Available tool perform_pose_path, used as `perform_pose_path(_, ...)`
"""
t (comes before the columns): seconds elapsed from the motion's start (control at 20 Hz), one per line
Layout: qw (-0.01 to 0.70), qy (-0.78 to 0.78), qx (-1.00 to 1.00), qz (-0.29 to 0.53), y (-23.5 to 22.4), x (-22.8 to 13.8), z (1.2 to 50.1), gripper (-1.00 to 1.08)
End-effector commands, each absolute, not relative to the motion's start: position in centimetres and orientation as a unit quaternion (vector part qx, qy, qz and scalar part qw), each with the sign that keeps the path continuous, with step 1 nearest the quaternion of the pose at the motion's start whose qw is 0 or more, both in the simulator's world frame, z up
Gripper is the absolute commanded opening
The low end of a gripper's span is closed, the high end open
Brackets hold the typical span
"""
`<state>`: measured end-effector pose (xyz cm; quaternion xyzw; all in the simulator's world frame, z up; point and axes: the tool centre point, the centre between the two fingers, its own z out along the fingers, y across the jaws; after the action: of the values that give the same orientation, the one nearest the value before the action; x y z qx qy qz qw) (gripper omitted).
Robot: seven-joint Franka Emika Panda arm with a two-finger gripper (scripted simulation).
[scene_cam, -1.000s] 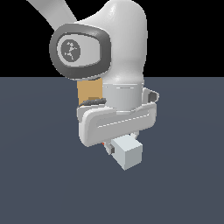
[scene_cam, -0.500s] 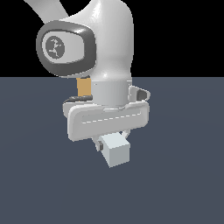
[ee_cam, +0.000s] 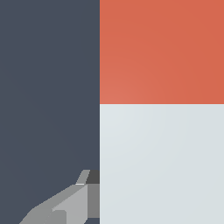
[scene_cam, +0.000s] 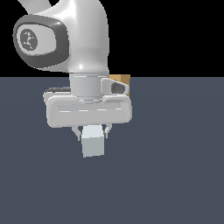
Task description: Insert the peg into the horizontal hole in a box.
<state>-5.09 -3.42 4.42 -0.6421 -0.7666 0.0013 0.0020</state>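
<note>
My gripper (scene_cam: 92, 130) is shut on the peg (scene_cam: 93, 143), whose white-grey end faces the exterior camera just below the hand. In the wrist view the peg (ee_cam: 162, 162) fills most of the picture, white-grey on one half and red-orange on the other, with one finger (ee_cam: 74, 199) pressed against its side. Only a corner of the tan box (scene_cam: 121, 80) shows, behind the hand on the exterior view's right. The arm hides the rest of it. The horizontal hole is hidden.
A flat dark blue-grey floor (scene_cam: 175, 166) spreads under and around the arm. Black background lies above the horizon. The large white arm blocks the middle of the exterior view.
The arm has swung across the exterior view with the peg held. The visible corner of the box, seen left of the wrist before, now shows on the hand's right.
</note>
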Motion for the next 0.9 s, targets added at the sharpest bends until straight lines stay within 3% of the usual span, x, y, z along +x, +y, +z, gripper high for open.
perform_pose_path(0.0,0.0,-0.745,-0.667,0.0,-2.8,-6.2,5.0,-1.0)
perform_pose_path(0.85,0.0,-0.615,-0.789,0.0,2.1,-12.3,7.2,-1.0)
